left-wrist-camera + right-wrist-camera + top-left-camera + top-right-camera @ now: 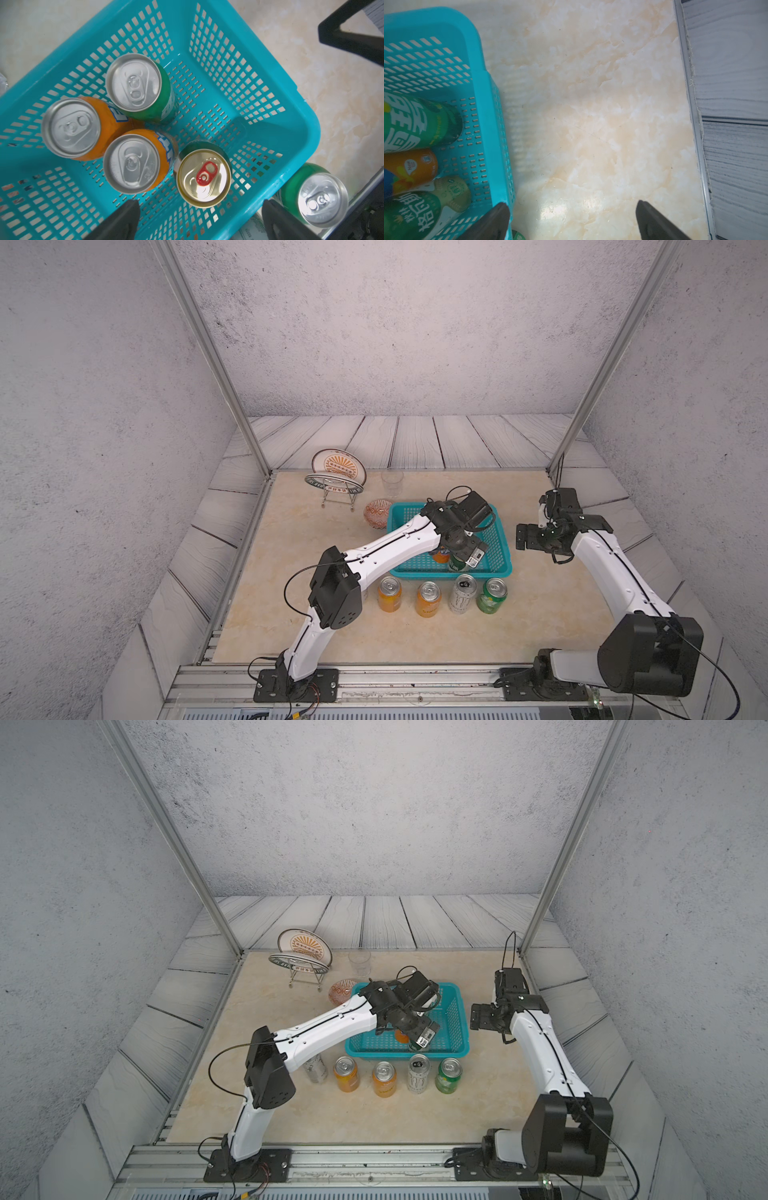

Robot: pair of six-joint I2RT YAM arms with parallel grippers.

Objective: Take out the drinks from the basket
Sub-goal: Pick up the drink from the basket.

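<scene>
Left claw (200, 207) first: fingers spread wide, nothing between them, hanging over the basket (301, 124), where four drinks stand on the mesh floor. Right under the gap and a touch ahead of the tips sits the gold-top can (204, 177), red tab up, and that looks like the pick. Off one finger's side crowd the orange cans (132, 164), the nearer one just beside the gold-top and maybe touching it. Beyond them stands a green can (134, 82). Off the other finger's side comes the basket wall, and past the rim is an outer green can (322, 200), out on the table (591, 104) with the others lined up there. The tidy way, I'd say, is to come down plumb, centred on the gold-top. One finger threads the thin gap by the orange neighbour while the other drops inside the wall, not onto the rim. Go deep enough to grip the straight body below the shoulder, squeeze gently because thin aluminium dents, then lift vertically until the base clears the rim before swinging out. The risk is tipping that orange can. Over to the right claw (572, 204): also spread and empty, above bare table, with the basket's side wall at one fingertip.
</scene>
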